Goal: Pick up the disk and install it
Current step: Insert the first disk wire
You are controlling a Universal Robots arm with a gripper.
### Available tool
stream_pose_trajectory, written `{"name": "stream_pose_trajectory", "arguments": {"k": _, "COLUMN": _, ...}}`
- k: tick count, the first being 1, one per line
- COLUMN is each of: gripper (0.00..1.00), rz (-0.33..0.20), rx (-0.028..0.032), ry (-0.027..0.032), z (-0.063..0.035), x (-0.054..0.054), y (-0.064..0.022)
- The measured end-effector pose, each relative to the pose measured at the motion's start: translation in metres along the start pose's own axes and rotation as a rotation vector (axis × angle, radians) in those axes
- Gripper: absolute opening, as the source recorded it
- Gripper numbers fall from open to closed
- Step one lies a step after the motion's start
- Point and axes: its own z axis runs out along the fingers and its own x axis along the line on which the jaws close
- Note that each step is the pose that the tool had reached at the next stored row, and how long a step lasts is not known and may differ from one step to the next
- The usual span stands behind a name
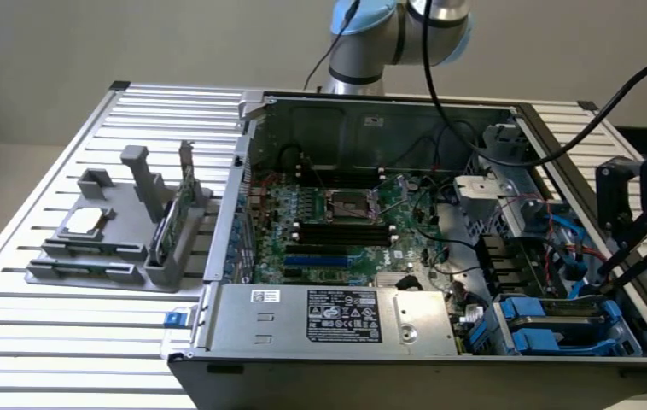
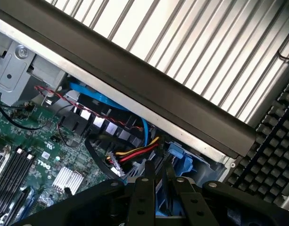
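At the case's (image 1: pixel 415 380) corner on the exterior view's right, gripper (image 1: pixel 603 286) (image 2: pixel 158 172) pinches narrow on the disk (image 1: pixel 557 320) (image 2: pixel 182 157), at the drive bay; pickup looks done, seating seemingly unfinished, not yet released

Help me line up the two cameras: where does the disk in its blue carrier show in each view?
Exterior view: the disk sits in the drive bay at the case's near corner, on the exterior view's right, just below the hand.
Wrist view: the disk's blue carrier shows between and just past the hand, beside the case's dark wall.
Shared landmark: the green motherboard.
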Motion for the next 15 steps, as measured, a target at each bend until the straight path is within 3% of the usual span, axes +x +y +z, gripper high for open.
{"name": "stream_pose_trajectory", "arguments": {"k": 2, "gripper": 0.21, "rz": 0.000, "rx": 0.0010, "ry": 0.0021, "z": 0.0025, "x": -0.003, "y": 0.0000}}
{"name": "stream_pose_trajectory", "arguments": {"k": 4, "gripper": 0.21, "rz": 0.000, "rx": 0.0003, "ry": 0.0081, "z": 0.0030, "x": -0.005, "y": 0.0000}}
{"name": "stream_pose_trajectory", "arguments": {"k": 5, "gripper": 0.21, "rz": 0.000, "rx": -0.0021, "ry": 0.0138, "z": 0.0032, "x": -0.006, "y": -0.0001}}
{"name": "stream_pose_trajectory", "arguments": {"k": 9, "gripper": 0.21, "rz": 0.000, "rx": -0.0178, "ry": 0.0465, "z": 0.0036, "x": -0.010, "y": -0.0014}}
{"name": "stream_pose_trajectory", "arguments": {"k": 11, "gripper": 0.21, "rz": 0.000, "rx": -0.0240, "ry": 0.0574, "z": 0.0038, "x": -0.013, "y": -0.0023}}
{"name": "stream_pose_trajectory", "arguments": {"k": 15, "gripper": 0.21, "rz": 0.000, "rx": -0.0276, "ry": 0.0642, "z": 0.0051, "x": -0.019, "y": -0.0055}}
